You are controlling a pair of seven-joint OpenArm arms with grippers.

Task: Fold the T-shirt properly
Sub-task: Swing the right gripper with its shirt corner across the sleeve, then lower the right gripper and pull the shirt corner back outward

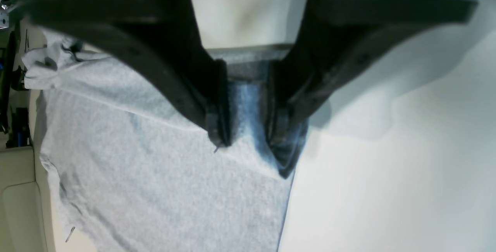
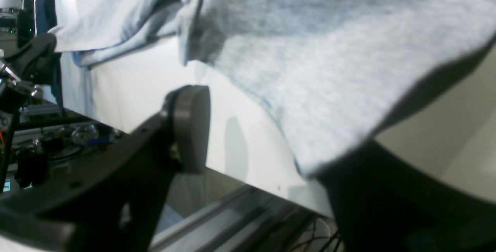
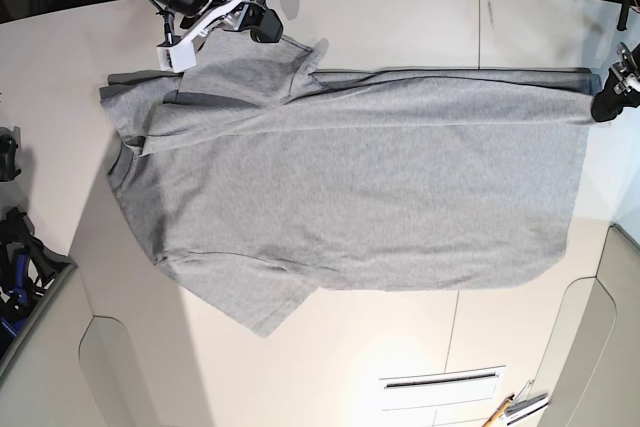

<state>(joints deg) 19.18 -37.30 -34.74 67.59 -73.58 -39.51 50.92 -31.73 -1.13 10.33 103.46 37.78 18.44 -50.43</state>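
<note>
The heather-grey T-shirt (image 3: 360, 177) lies spread on the white table (image 3: 420, 17), plain side up, with its far long edge folded over in a straight line. My left gripper (image 3: 603, 102) is at the shirt's right end. In the left wrist view (image 1: 250, 147) its fingers are close together with the grey cloth (image 1: 155, 174) between them. My right gripper (image 3: 262, 32) is at the far left by the sleeve. In the right wrist view (image 2: 279, 128) it stands wide open, and the cloth (image 2: 329, 69) drapes over one finger. No lettering shows.
The table's edge and a metal frame rail (image 2: 232, 213) lie just below the right gripper. Dark equipment (image 3: 15, 247) sits off the table's left side. A pen and small tools (image 3: 515, 407) lie at the near right.
</note>
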